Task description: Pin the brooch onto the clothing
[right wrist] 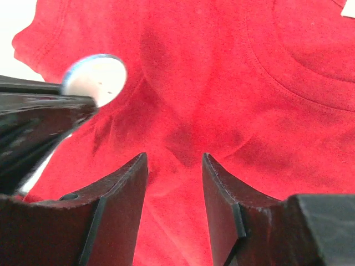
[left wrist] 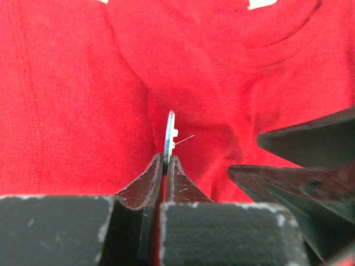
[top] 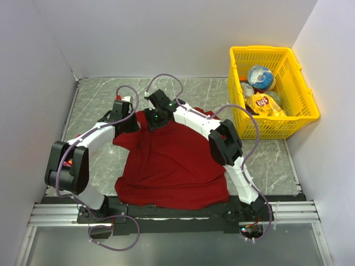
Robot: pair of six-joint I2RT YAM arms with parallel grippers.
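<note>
We are clamping the brooch (left wrist: 170,133) edge-up in the left gripper (left wrist: 165,160), its pin pointing toward the spread-jawed right gripper (right wrist: 175,166), both poised over the clothing (left wrist: 72,100).

The left arm (top: 93,136) and right arm (top: 194,122) are being shown in white shells with black joints. Lilac-grey cables (top: 166,77) are being looped alongside, and scuffed black fingers (right wrist: 119,194) are being seen.

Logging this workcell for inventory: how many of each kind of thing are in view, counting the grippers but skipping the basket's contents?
Grippers: 2 (left gripper, right gripper)
Red T-shirt: 1
Whitish brooch: 1
Yellow basket: 1
Total: 5
</note>
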